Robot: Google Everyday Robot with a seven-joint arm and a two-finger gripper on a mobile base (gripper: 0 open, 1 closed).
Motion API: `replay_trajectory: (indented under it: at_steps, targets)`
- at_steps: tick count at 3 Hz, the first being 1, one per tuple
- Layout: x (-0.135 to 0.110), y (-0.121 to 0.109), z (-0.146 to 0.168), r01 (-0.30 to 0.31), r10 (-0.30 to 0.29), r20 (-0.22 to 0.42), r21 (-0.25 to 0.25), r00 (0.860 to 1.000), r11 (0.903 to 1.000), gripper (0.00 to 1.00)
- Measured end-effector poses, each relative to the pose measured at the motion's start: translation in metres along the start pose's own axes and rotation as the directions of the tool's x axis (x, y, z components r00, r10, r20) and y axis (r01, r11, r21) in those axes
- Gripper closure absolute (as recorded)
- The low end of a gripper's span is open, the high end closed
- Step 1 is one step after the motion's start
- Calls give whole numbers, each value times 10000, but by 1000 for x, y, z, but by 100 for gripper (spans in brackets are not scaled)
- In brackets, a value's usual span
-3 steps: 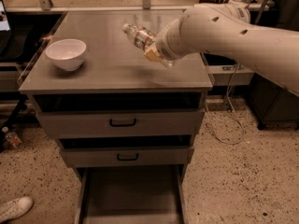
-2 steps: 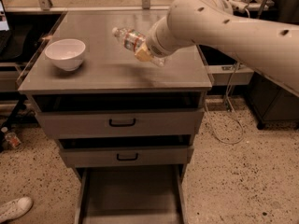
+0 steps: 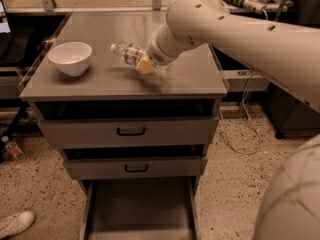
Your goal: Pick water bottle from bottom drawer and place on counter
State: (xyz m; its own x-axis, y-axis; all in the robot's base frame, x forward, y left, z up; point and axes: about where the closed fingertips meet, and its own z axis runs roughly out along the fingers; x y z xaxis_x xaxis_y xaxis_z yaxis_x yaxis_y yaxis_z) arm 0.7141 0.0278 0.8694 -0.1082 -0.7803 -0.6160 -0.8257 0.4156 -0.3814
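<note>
The water bottle point(image 3: 129, 54) is clear with a white cap and a red-and-white label. It lies tilted, cap pointing left, just above the counter point(image 3: 100, 81) near its middle. My gripper point(image 3: 146, 64) is shut on the bottle's lower half, with a tan fingertip point(image 3: 145, 65) showing against it. My white arm reaches in from the right. The bottom drawer point(image 3: 140, 209) is pulled open below, and its grey floor is bare.
A white bowl point(image 3: 70, 57) stands on the left part of the counter. Two grey drawers with black handles point(image 3: 131, 131) sit under the counter. A white shoe point(image 3: 15, 224) lies on the speckled floor at bottom left. Cables and a table stand at the right.
My arm has moved left and downward with the bottle, bringing it from over the counter's right-centre to low over its middle. The bowl has not moved.
</note>
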Motion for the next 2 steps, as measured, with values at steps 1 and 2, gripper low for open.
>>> replay_trajectory:
  at_steps: [1, 2]
  targets:
    - [6, 11, 15, 129, -136, -156, -436, 9998, 9990, 100]
    - [8, 18, 23, 272, -288, -225, -686, 9993, 9973, 100]
